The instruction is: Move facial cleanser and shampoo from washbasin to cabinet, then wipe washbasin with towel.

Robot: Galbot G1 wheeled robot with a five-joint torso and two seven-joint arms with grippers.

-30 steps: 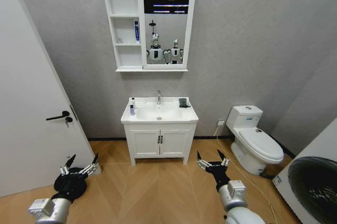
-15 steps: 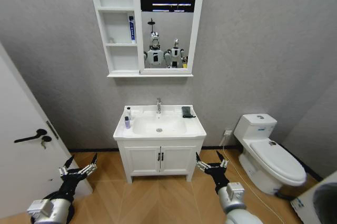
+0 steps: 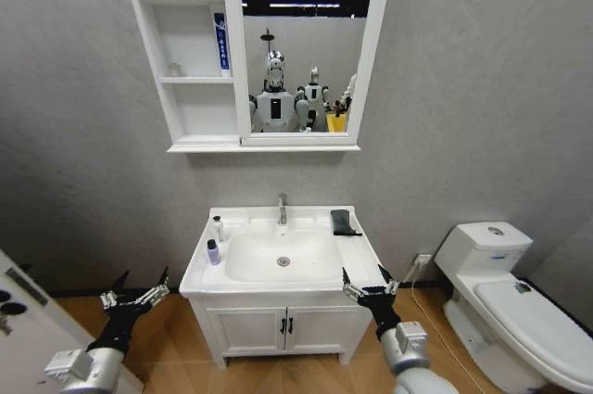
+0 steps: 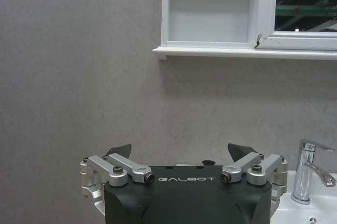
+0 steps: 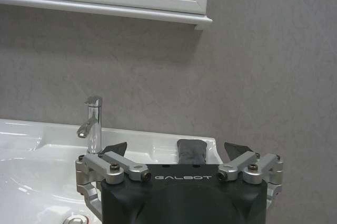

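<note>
Approach step, nothing carried to cabinet (image 3: 190, 51) at 11 o'clock yet. Washbasin (image 3: 278, 275), glossy white ceramic with oval bowl, at 6 o'clock. Towel (image 3: 342, 221), dark soft fold, on its 1 o'clock corner. Two small bottles (image 3: 214, 241) on the rim at 9 o'clock. My left gripper (image 3: 135, 291) and right gripper (image 3: 369, 282) hang low, fingers spread, empty. Next move, I judge: left reaches a bottle.

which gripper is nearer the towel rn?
Right. The right gripper hangs open at the washbasin's front right corner, on the same side as the towel at the back right. The left gripper, also open, sits off the basin's left.
</note>
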